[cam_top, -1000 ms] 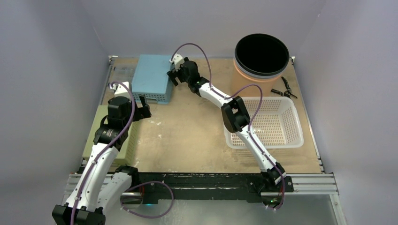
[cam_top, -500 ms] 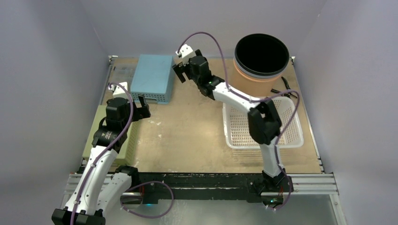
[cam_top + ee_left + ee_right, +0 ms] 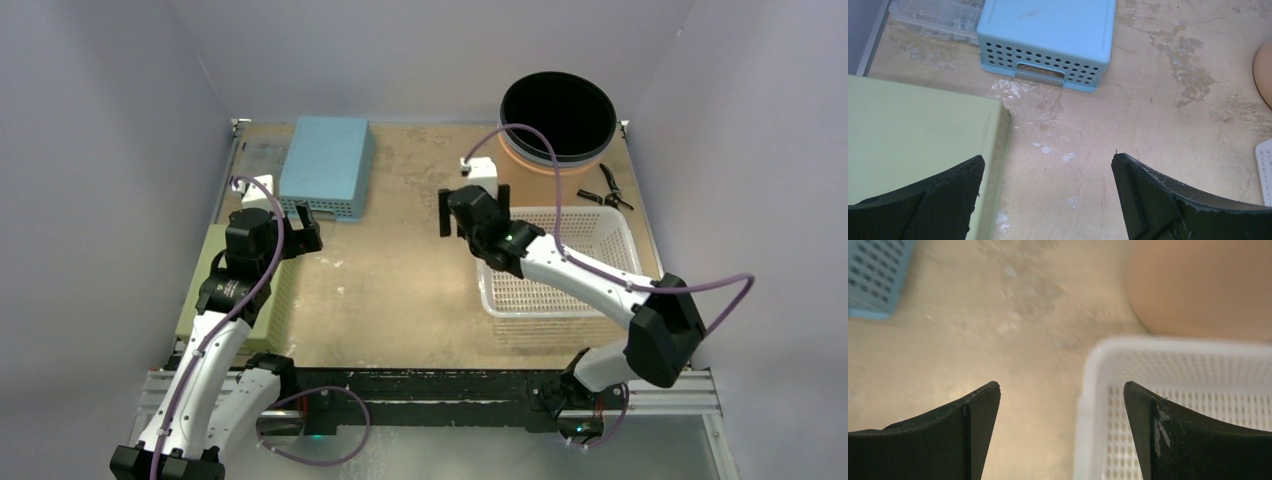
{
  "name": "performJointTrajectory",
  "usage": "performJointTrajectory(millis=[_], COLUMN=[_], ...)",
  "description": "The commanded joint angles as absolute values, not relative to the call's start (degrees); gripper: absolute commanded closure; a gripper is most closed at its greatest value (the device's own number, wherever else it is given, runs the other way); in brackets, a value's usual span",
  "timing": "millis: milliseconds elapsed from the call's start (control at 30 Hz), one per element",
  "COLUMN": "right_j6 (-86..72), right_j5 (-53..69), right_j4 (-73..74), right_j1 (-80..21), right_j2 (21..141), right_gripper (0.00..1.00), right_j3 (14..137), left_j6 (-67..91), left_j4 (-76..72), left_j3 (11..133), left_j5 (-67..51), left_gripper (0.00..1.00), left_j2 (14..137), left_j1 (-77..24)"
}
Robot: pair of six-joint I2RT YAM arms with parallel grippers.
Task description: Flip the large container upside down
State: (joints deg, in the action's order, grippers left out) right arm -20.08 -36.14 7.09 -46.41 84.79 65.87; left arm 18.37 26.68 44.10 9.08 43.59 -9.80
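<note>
Two arms share one table (image 3: 400, 280): one left arm (image 3: 215, 330) and one right arm (image 3: 590, 285). Each carries one purple cable and one two-finger gripper, the left gripper (image 3: 1048, 156) and the right gripper (image 3: 1061, 385), giving two grippers and four fingers. There are three rectangular perforated containers: one blue container (image 3: 326, 165), one green container (image 3: 232, 290) and one white basket (image 3: 590, 262). There is one round tub (image 3: 557, 125), orange outside and black inside. There is one pair of pliers (image 3: 610, 190) and one clear plastic case (image 3: 258, 150).
</note>
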Motion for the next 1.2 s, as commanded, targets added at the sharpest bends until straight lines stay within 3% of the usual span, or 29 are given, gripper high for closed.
performJointTrajectory(millis=[0,133,300,633,767,867,1167], right_j6=[-36.9,-39.1,-41.4,-35.2,-29.2,-27.3,-18.6], right_j5=[-39.2,-36.0,-30.2,-20.7,-11.6,-7.0,-2.8], right_j4=[16.8,14.7,14.1,8.3,3.8,2.7,3.6], right_j1=[-46.5,-46.2,-46.2,-48.6,-51.1,-54.2,-71.3], right_j2=[77.0,74.5,79.6,84.1,84.4,84.8,91.5], right_gripper=[0.05,0.06,0.18,0.6,0.71,0.76,0.75], right_j3=[57.5,52.8,53.9,56.7,55.9,55.8,62.4], left_j6=[17.4,17.2,16.5,16.4,16.6,16.9,17.0], left_j4=[24.3,24.2,24.3,24.2,24.4,24.8,24.9], left_j3=[43.7,43.6,43.9,43.6,43.7,43.8,43.9], left_j5=[7.7,6.7,4.6,4.0,5.1,6.1,6.1], left_gripper=[0.01,0.02,0.02,0.02,0.01,0.02,0.02], left_j2=[43.2,43.9,45.4,45.6,45.8,46.2,46.7], left_j1=[-9.8,-9.8,-9.8,-9.8,-9.8,-9.8,-9.8])
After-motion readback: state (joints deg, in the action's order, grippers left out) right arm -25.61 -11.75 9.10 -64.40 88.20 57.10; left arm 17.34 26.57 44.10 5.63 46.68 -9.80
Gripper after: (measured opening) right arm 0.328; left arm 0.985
